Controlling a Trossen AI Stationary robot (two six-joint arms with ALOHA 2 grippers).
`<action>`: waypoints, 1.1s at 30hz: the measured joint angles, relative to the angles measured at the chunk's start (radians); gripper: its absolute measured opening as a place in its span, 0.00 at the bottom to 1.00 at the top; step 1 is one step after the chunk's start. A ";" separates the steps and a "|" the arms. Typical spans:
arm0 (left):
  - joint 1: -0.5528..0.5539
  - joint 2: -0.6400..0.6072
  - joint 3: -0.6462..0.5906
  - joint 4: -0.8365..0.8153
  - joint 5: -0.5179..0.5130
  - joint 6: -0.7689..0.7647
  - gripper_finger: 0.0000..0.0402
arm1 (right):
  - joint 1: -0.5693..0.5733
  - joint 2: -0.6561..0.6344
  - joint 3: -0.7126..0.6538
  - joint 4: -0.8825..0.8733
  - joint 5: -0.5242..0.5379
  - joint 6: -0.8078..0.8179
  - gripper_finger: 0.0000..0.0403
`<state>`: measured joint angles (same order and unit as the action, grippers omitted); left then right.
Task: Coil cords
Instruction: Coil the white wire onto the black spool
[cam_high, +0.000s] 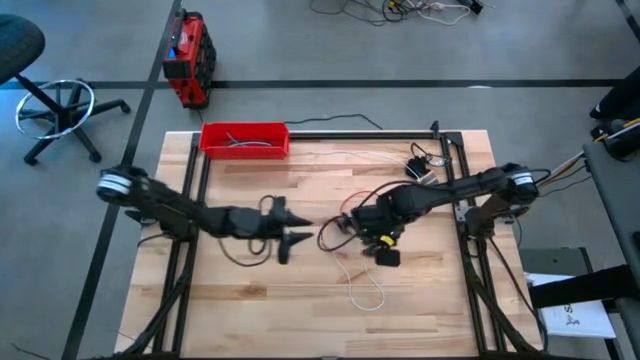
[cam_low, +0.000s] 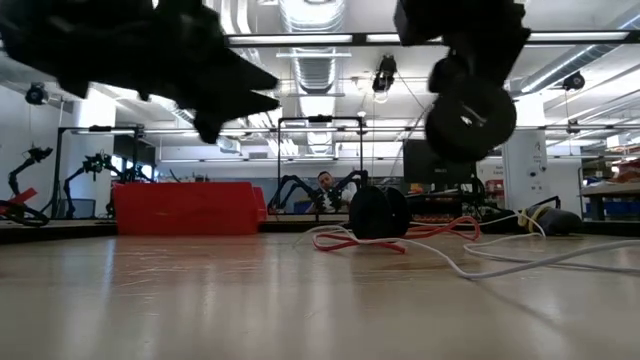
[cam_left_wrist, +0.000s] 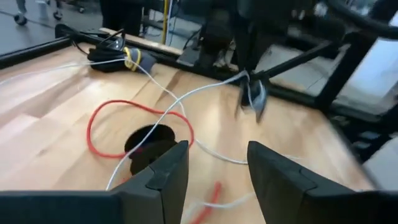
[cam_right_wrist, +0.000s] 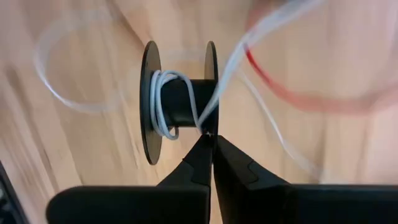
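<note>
White cord (cam_right_wrist: 163, 99) has only a few turns wound on a black spool (cam_right_wrist: 180, 102); in the right wrist view the right pincer (cam_right_wrist: 210, 163) is pinched shut on the rim of the spool's flange, holding it up off the table. Most of the white cord lies loose, a long loop trailing toward the lower middle of the high view. The red cord (cam_left_wrist: 118, 127) is not coiled at all: it sprawls in an open loop around its own black spool (cam_left_wrist: 149, 140), seen low and left of centre in the left wrist view. So the job looks barely begun, with nearly all of the white and all of the red left to do.

The left pincer (cam_high: 298, 226) hangs wide and empty at the middle of the high view, facing the right one. The two cords cross each other on the tabletop (cam_high: 250, 300), which could snag the winding. A red tray (cam_high: 245, 139) sits at the upper left of the tabletop, and a dark bundle of cable (cam_high: 420, 165) at the upper right, both clear of the work.
</note>
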<state>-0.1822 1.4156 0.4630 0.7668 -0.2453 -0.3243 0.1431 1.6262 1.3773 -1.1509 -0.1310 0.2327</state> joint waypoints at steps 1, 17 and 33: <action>0.009 0.042 0.035 -0.010 0.001 0.023 0.39 | -0.004 0.005 0.017 -0.060 0.013 0.017 0.00; 0.056 0.205 0.338 -0.189 -0.154 0.218 0.44 | 0.166 -0.013 0.188 -0.305 0.796 0.062 0.00; -0.061 -0.119 0.120 -0.149 -0.023 0.267 0.38 | 0.302 -0.049 0.188 0.353 0.774 -0.208 0.00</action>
<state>-0.2430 1.2964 0.5825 0.6174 -0.2682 -0.0571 0.4453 1.5775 1.5658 -0.7978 0.6428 0.0248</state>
